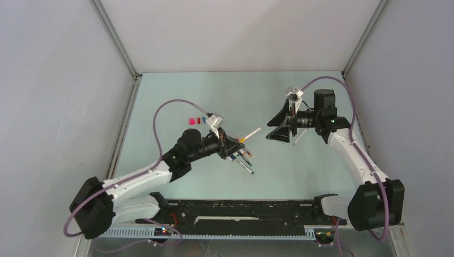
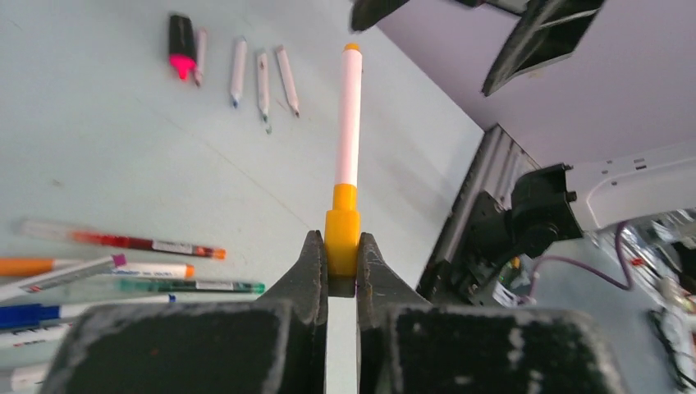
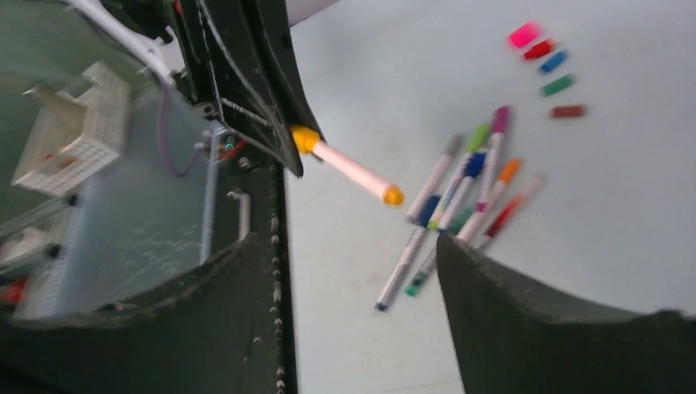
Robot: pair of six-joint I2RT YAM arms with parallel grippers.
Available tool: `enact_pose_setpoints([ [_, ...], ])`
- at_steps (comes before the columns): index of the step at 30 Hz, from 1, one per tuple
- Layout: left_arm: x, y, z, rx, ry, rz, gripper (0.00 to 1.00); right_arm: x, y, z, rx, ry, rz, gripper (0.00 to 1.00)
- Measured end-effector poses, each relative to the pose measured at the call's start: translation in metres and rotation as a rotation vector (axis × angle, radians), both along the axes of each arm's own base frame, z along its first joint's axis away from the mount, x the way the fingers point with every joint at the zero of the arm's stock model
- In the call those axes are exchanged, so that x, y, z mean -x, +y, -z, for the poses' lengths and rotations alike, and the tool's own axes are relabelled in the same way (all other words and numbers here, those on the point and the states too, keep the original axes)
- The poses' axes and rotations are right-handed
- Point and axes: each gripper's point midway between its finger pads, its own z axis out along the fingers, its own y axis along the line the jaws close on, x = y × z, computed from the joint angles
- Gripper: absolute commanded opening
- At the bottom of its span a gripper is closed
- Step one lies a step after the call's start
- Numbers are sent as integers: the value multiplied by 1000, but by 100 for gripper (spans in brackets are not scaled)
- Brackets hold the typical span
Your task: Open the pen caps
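Left gripper (image 2: 337, 246) is clamped on the orange cap (image 2: 342, 231) of a pen (image 2: 350, 123), held up over the middle of the table (image 1: 300, 176); the white barrel pokes toward the right gripper (image 3: 349, 246), whose jaws sit wide apart on nothing; I'd bring those around the barrel close to the cap, squeeze square, then pull straight along the pen; go sideways and it'll probably slip.
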Motion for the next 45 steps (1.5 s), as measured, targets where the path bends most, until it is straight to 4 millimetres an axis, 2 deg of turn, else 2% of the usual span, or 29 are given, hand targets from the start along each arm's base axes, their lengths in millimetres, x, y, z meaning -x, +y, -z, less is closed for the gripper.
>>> enact_pose_setpoints([
  [2,1,3,-7,13,-75,-39,0,0,3,1,-81,102,-7,94],
  [4,-1,5,-10,10,-133,-88,0,0,6,11,-122,233,4,94],
  [7,-7,6,-13,-3,-176,-150,0,-4,13,16,-140,377,47,91],
  [13,-14,2,-4,-42,-199,-207,0,-17,30,6,-177,562,186,85],
  [17,-15,-2,5,-65,-196,-211,0,-24,37,9,-202,692,247,71],
  [21,-16,-4,8,-70,-194,-212,0,-28,47,26,-202,853,264,65],
  [24,-16,-4,5,-63,-199,-214,0,-21,59,36,-182,934,246,59],
  [30,-17,-6,4,-59,-201,-214,0,-7,76,29,-181,967,173,47],
  [32,-18,-7,4,-60,-200,-214,0,-7,77,27,-186,970,165,38],
  [33,-19,-8,4,-61,-199,-213,0,-7,77,27,-189,972,160,28],
  [35,-19,-8,4,-61,-199,-213,0,-7,78,26,-193,978,153,2],
  [45,-19,-12,-5,-51,-225,-197,0,-12,69,25,-206,979,146,0],
])
